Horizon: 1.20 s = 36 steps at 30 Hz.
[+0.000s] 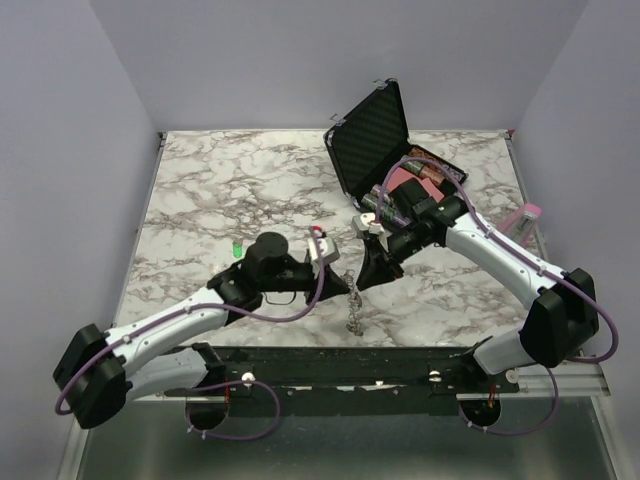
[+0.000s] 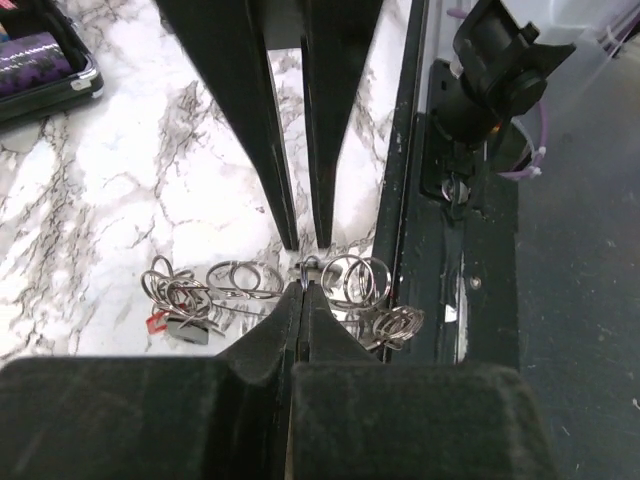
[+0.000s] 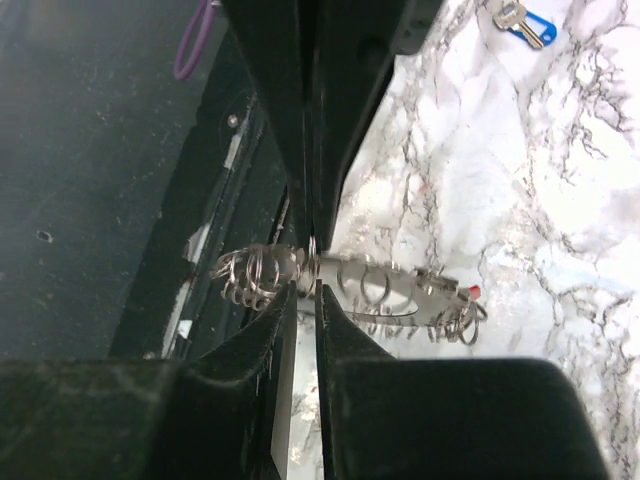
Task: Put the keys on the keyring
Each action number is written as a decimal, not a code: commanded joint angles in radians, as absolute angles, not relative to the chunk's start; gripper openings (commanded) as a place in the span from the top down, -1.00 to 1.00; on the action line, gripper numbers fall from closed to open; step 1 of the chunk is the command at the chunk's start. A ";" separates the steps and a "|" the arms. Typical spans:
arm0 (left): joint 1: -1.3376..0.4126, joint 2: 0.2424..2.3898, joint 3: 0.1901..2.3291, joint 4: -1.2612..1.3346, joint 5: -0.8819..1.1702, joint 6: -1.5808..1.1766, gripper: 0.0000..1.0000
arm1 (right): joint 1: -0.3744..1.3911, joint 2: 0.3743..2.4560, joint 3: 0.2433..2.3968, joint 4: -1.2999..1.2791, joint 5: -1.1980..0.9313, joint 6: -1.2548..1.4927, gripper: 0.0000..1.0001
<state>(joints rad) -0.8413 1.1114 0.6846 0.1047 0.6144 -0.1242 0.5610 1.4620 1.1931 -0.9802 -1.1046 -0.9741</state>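
Note:
The keyring [image 1: 352, 310], a silver chain of linked rings, hangs and lies near the table's front edge. My left gripper [image 1: 340, 284] is shut on one of its rings [image 2: 308, 266], with the chain spread to both sides [image 2: 240, 280]. My right gripper [image 1: 368, 272] meets it tip to tip from the other side, its jaws nearly closed on a ring [image 3: 313, 262]. A flat silver key [image 3: 390, 285] with a red bit at its far end [image 3: 470, 290] lies along the chain. The red bit also shows in the left wrist view [image 2: 156, 321]. No black-headed key shows.
An open black hard case [image 1: 372, 130] with pink and dark contents stands at the back right; its corner shows in the left wrist view [image 2: 45, 70]. A small green piece [image 1: 237, 248] lies left of my left arm. A small blue-and-silver piece [image 3: 522, 22] lies on the marble. A pink object [image 1: 526, 220] sits at the right edge. The black front rail [image 2: 440, 250] is right beside the chain.

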 commanded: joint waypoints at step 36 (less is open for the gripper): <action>-0.845 0.948 0.310 1.017 0.439 -0.400 1.00 | 0.565 1.502 1.149 -0.856 -1.365 -0.838 0.99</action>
